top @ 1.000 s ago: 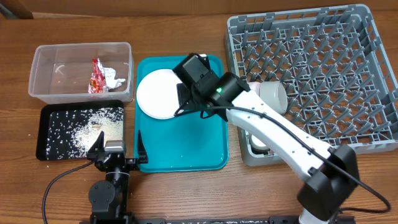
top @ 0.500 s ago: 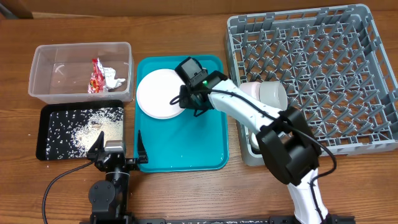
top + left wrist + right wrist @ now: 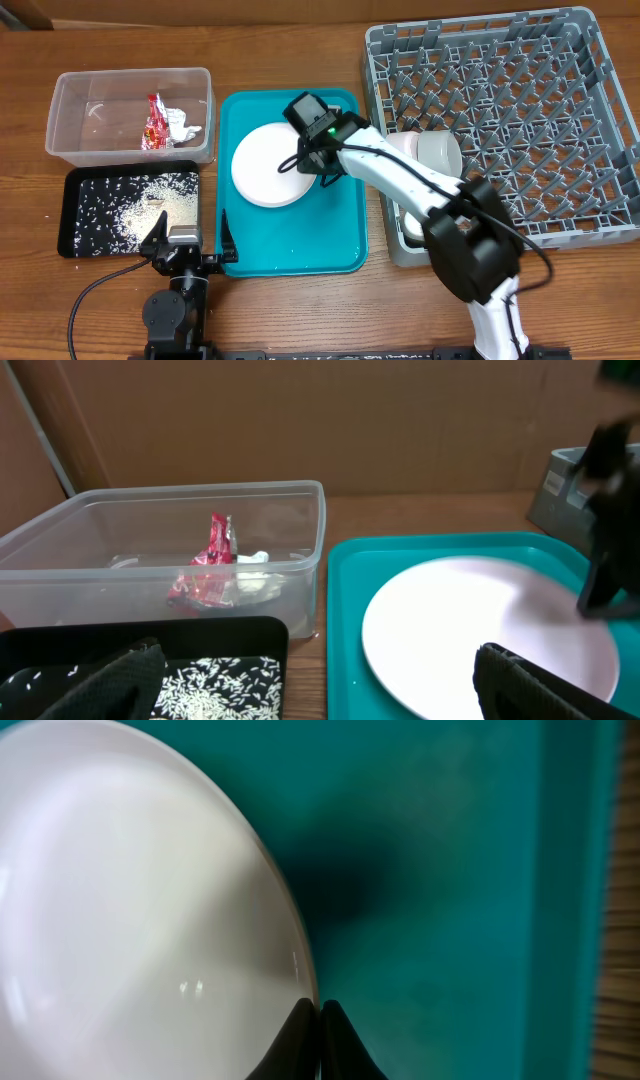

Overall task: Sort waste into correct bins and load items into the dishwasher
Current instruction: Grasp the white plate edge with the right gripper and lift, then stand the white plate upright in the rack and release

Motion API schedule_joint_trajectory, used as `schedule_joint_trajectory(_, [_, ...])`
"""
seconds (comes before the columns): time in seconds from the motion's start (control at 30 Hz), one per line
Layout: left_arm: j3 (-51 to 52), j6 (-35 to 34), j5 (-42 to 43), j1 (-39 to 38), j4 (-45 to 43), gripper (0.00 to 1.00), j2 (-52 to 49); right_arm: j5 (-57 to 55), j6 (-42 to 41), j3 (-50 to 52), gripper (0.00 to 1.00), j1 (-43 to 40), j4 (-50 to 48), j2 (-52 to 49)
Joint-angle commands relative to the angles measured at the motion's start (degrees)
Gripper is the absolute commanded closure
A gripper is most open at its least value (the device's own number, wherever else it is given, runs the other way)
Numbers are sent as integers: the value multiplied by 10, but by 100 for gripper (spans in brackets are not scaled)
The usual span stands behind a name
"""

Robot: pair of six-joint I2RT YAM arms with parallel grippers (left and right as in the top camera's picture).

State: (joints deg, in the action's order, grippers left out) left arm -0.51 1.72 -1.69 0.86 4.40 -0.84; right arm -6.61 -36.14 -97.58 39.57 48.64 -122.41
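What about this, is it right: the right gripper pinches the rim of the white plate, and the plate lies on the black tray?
Not quite. The right gripper does pinch the rim of the white plate, but the plate lies on the teal tray, not on the black tray. The overhead view shows it.

Overhead looks down, left wrist low and level, right wrist close; all share the plate (image 3: 260,170).
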Motion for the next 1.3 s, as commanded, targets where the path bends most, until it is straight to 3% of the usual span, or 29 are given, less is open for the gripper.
schedule_joint_trajectory(0.0, [2, 9, -2, 2, -2, 0, 6, -62, 21, -8, 96, 0, 2, 96])
schedule_joint_trajectory(0.13, [2, 9, -2, 2, -2, 0, 6, -164, 55, -8, 96, 0, 27, 139])
schedule_joint_trajectory(0.33, [2, 9, -2, 2, -2, 0, 6, -492, 67, -8, 96, 0, 83, 227])
schedule_joint_trajectory(0.43, [2, 9, -2, 2, -2, 0, 6, -647, 155, -8, 96, -7, 94, 269])
schedule_joint_trajectory(0.57, [2, 9, -2, 2, -2, 0, 6, -739, 254, -8, 96, -31, 106, 286])
schedule_joint_trajectory(0.73, [2, 9, -2, 2, -2, 0, 6, -746, 302, -7, 96, -86, 164, 285])
schedule_joint_trajectory(0.9, [2, 9, -2, 2, -2, 0, 6, -651, 301, -5, 96, -157, 221, 285])
schedule_joint_trajectory(1.27, [2, 9, -2, 2, -2, 0, 6, -595, 335, 98, 96, -217, 130, 284])
